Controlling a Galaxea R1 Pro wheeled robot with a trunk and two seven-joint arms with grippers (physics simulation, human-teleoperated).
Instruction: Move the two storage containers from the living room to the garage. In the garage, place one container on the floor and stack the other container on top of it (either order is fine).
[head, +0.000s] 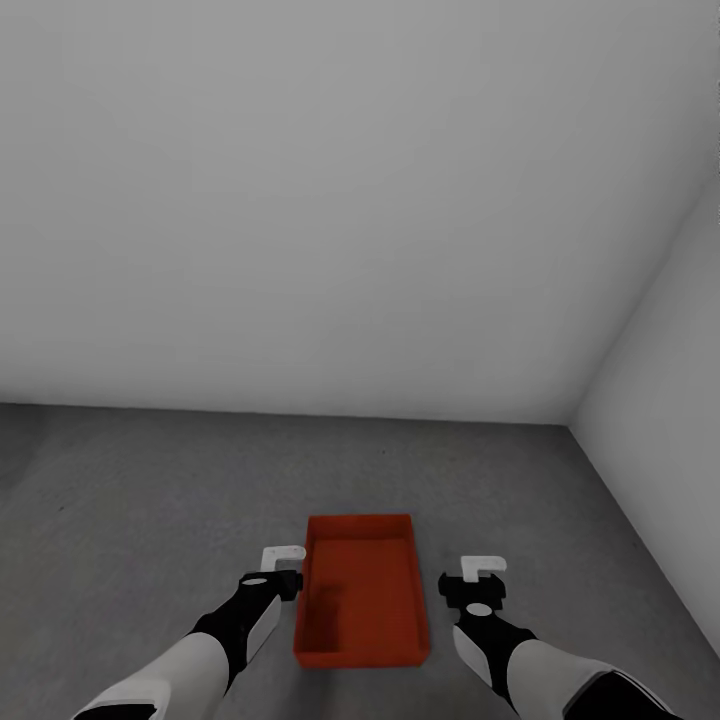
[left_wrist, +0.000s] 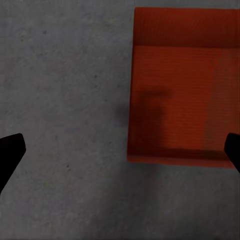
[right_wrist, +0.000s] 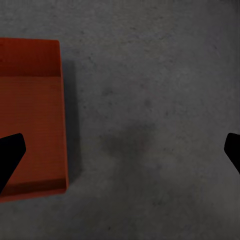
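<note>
An orange-red open-topped storage container rests flat on the dark grey concrete floor of the garage, straight ahead of me. My left gripper hovers open just beside its left wall, holding nothing. On the opposite side, my right gripper is open and a short way clear of the right wall. In the left wrist view the container lies below the open left gripper, partly between the fingers. The right wrist view has the container at one side of the open right gripper, over bare floor.
A plain pale grey wall stands ahead, meeting a second wall in a corner at the right. Open concrete floor stretches to the left of the container and between it and the walls.
</note>
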